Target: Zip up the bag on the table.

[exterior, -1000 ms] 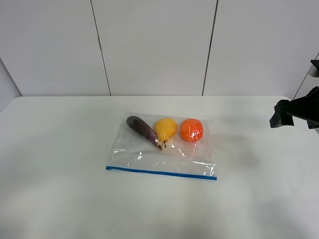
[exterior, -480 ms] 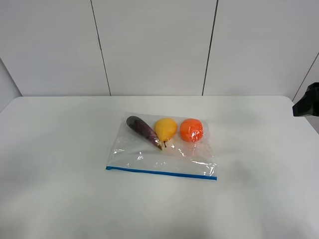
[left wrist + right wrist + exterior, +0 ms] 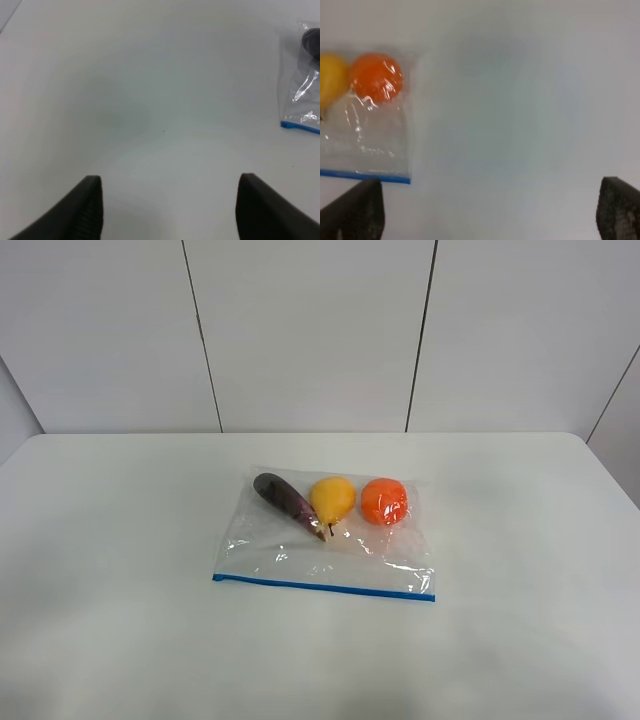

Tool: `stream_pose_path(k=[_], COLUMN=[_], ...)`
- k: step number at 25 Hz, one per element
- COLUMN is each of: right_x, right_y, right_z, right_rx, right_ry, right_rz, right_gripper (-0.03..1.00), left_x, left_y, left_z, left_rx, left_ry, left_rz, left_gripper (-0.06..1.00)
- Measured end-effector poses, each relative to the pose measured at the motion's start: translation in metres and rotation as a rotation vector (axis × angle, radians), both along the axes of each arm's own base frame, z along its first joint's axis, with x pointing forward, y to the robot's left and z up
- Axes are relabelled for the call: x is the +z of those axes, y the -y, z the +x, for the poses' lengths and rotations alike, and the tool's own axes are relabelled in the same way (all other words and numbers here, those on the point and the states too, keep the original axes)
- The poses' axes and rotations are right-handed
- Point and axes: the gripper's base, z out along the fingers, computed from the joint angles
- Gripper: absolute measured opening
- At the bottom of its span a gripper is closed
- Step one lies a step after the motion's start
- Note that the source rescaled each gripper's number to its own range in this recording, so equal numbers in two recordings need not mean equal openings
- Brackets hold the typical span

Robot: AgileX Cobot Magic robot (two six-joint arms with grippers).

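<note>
The clear bag (image 3: pixel 325 545) lies flat in the middle of the white table (image 3: pixel 120 540), its blue zipper strip (image 3: pixel 323 588) along the near edge. Inside, an eggplant (image 3: pixel 287 502), a pear (image 3: pixel 333 499) and an orange (image 3: pixel 384 500) sit in a row at the far side. Neither arm shows in the high view. The left gripper (image 3: pixel 170 210) is open over bare table, with the bag's corner (image 3: pixel 300 100) off to one side. The right gripper (image 3: pixel 490 212) is open too, its fingertips wide apart, with the orange (image 3: pixel 376 77) and zipper end (image 3: pixel 367 175) in its view.
Grey wall panels (image 3: pixel 310 330) rise behind the table's far edge. The table stretches well beyond the bag on every side.
The right arm, seen at the right edge a second ago, has drawn back out of the high view. The bag has not moved.
</note>
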Motion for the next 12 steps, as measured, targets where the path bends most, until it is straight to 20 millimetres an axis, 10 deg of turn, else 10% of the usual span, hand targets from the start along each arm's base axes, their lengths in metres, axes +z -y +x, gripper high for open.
stream_pose_path(k=[6, 12], right_x=[0.001, -0.043], right_y=[-0.004, -0.007], right_z=[-0.034, -0.054], right_rx=[-0.011, -0.015], right_ry=[0.073, -0.007], right_rz=[0.007, 0.023], right_gripper=[1.0, 1.0], left_x=[0.0, 0.0], left_y=[0.0, 0.0], left_z=[0.0, 0.0], left_rx=[0.0, 0.0], left_ry=[0.0, 0.0], left_rz=[0.0, 0.0], left_gripper=[0.69, 0.69])
